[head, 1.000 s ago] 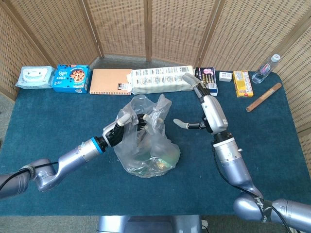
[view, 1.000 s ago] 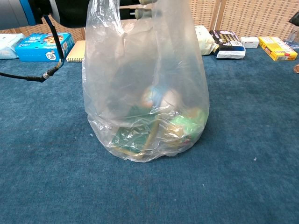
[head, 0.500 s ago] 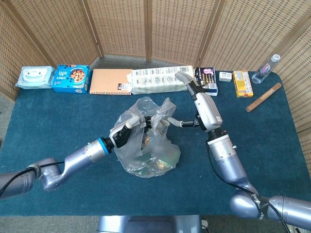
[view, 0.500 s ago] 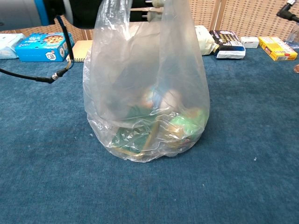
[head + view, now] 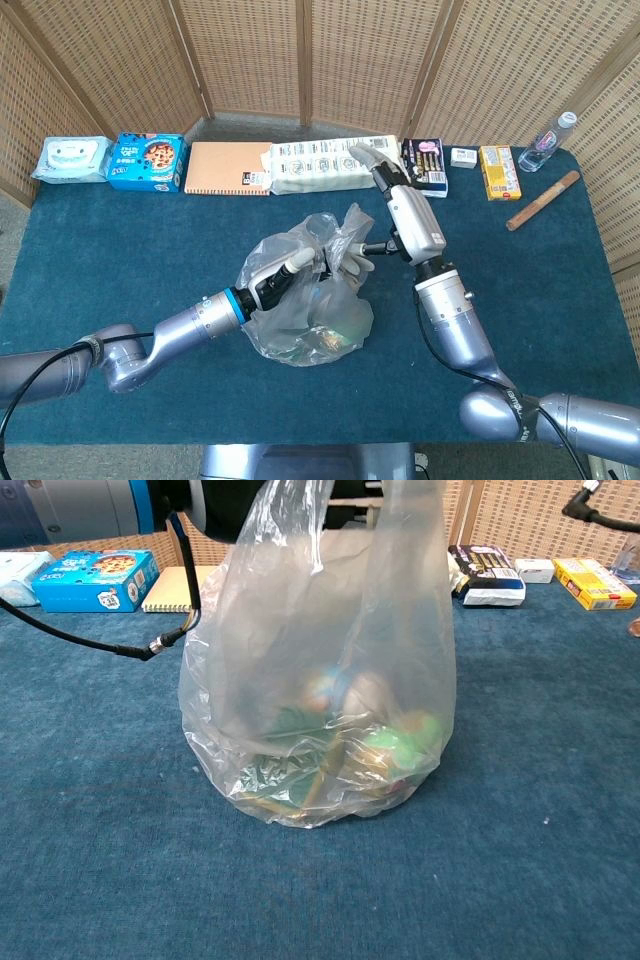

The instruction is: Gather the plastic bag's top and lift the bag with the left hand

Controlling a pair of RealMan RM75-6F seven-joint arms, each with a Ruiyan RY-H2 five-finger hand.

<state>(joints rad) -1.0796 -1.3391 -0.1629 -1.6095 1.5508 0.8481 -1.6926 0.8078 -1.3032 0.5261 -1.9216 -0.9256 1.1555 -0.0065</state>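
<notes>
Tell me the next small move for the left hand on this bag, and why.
Probably close the left hand tighter around the plastic bag's top before lifting: the bag's base sits on the table, and its upper folds are bunched up, with the right hand at its far edge.

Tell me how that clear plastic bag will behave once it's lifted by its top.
The plastic bag looks thin and crinkled, so it will probably stay floppy and stretch taut above the load. Its contents sit low, so the bottom should sag and may swing. The film may slip unless well bunched.

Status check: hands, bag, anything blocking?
Left hand grips the plastic bag at its top. Right hand touches the top's other side. Bag sits on table, not lifted. Nothing blocking.
</notes>
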